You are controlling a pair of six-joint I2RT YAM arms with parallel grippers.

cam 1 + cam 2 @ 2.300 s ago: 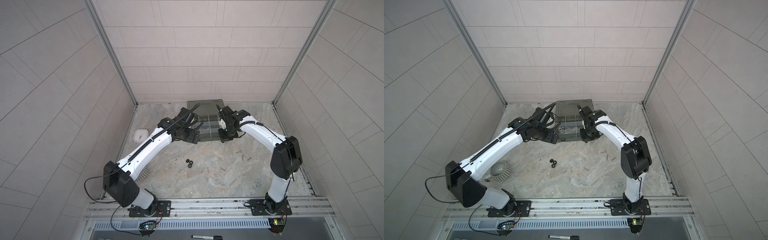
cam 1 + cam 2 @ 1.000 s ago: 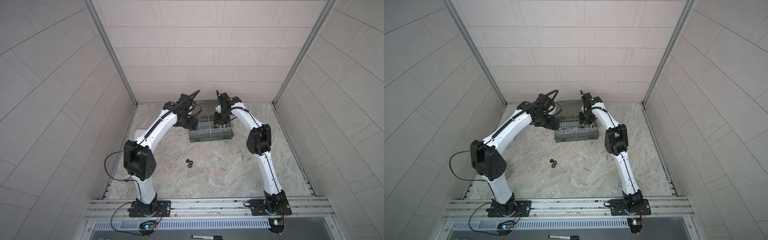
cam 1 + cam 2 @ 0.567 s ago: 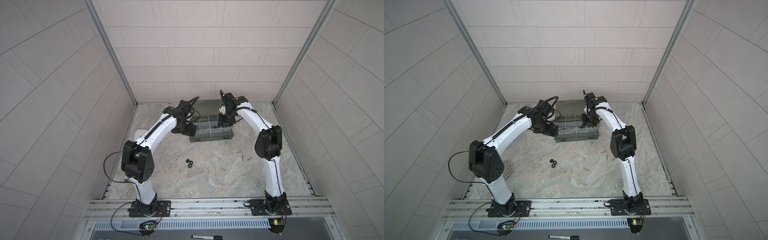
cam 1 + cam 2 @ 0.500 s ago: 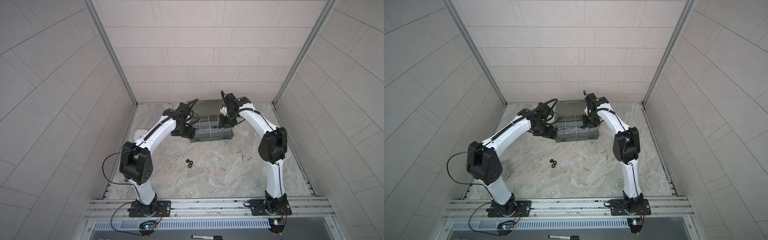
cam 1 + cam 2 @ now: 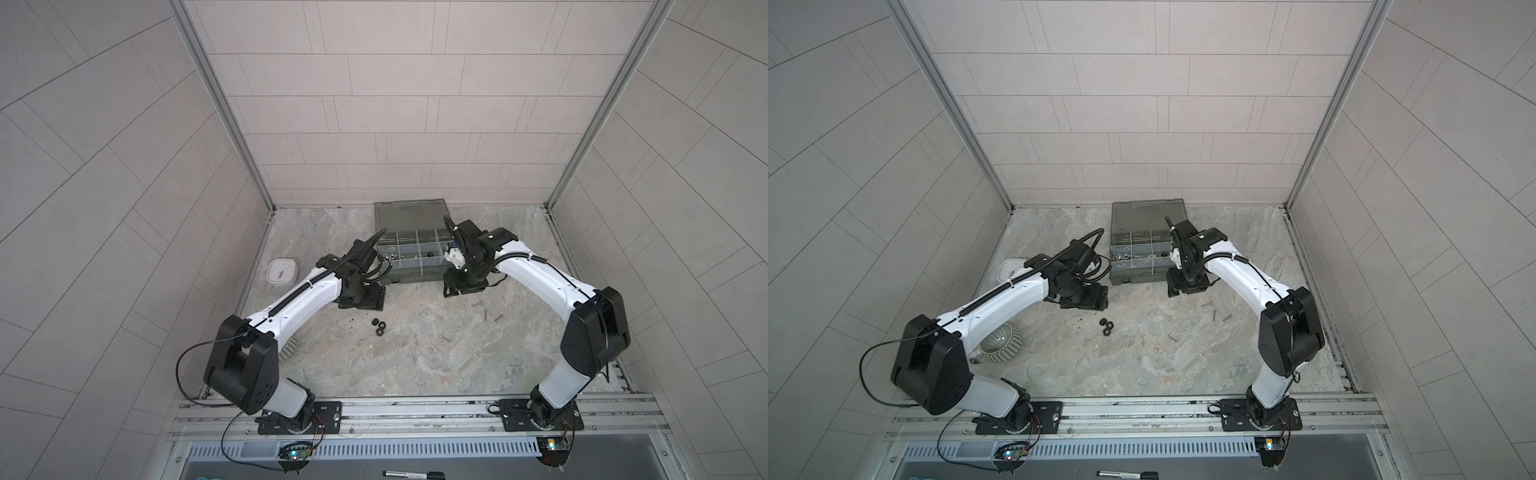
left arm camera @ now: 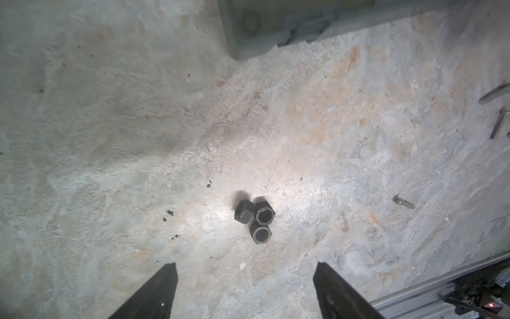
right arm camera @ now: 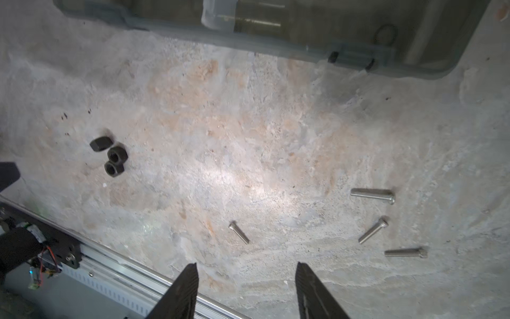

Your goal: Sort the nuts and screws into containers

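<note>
- Left gripper (image 6: 245, 265): jaws spread, nothing between them. It hovers over the grey marbled tabletop (image 5: 415, 365), just short of the three black hex metal nuts (image 6: 255, 218), which touch in a cluster.
- Right gripper (image 7: 247, 265): jaws parted, empty. Four loose silver metal screws (image 7: 372, 194) lie near it.
- Translucent grey-green plastic organizer case (image 5: 411, 277): lid open, at the far side, with some compartments holding parts.
- My read of the step: picking the next pieces.
- Next I'd lower the left gripper onto one edge nut and close. The hard part is taking just one.
</note>
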